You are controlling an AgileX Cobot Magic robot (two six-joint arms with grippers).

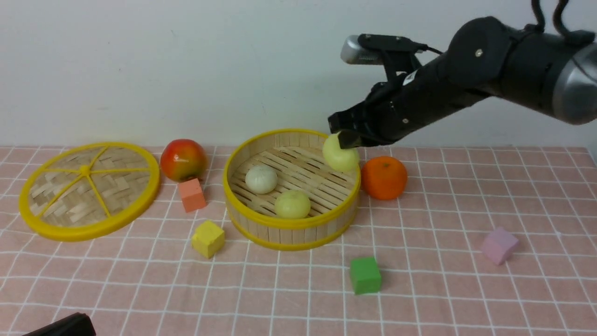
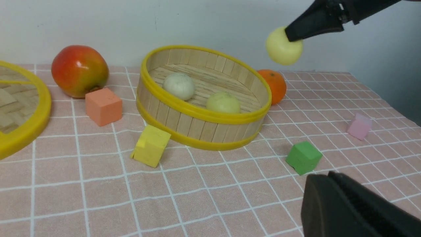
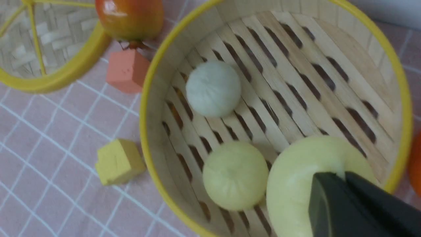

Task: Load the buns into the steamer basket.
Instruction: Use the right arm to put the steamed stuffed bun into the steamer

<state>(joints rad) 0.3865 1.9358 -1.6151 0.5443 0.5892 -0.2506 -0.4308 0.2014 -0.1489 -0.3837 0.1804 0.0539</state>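
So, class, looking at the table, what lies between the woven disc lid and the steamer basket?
The red-yellow apple, the salmon block and, nearer the robot, the yellow block; the front view shows all three.

Hand (image 1: 348, 139): at yellow-green bun (image 1: 340, 154) | basket (image 1: 292, 235): two buns inside

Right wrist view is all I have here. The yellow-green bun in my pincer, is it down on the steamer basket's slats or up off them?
Observer: Up off them. The left wrist view shows the held bun hanging higher than the rim of the steamer basket.
Operator: Anything on the table at the robot's side of the basket that I'm missing?
Observer: Yes, a green cube, a little to the right.
Operator: And the left pincer?
Observer: The left pincer is shut with nothing in it.
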